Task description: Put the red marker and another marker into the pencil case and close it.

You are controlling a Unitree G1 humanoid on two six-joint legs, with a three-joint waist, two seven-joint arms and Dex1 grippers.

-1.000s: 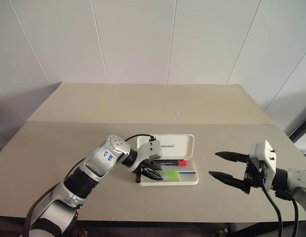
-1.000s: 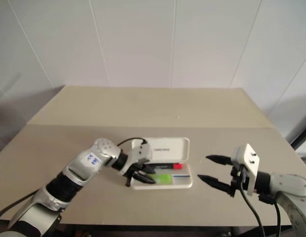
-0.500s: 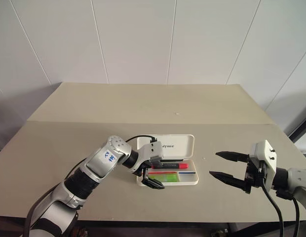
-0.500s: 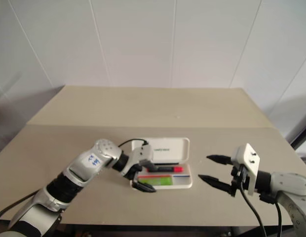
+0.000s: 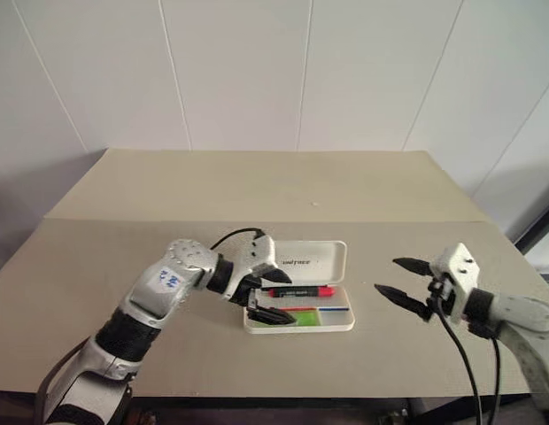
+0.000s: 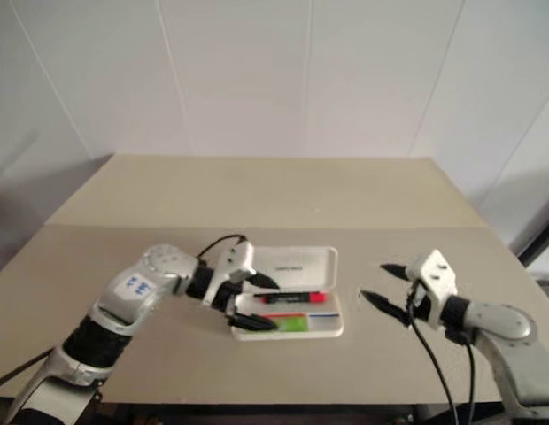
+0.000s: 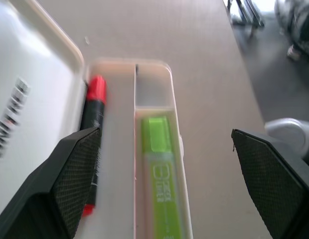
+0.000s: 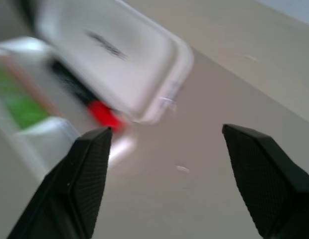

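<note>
Right gripper (image 8: 162, 174) fingers were spread wide over the table (image 8: 204, 164), facing the open pencil case (image 8: 119, 55) holding the red marker (image 8: 102, 113).

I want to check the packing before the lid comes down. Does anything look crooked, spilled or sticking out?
Nothing stands out. The red marker and the green marker each lie flat in their own compartment of the white case; its lid stands open. Both grippers are open and empty.
</note>
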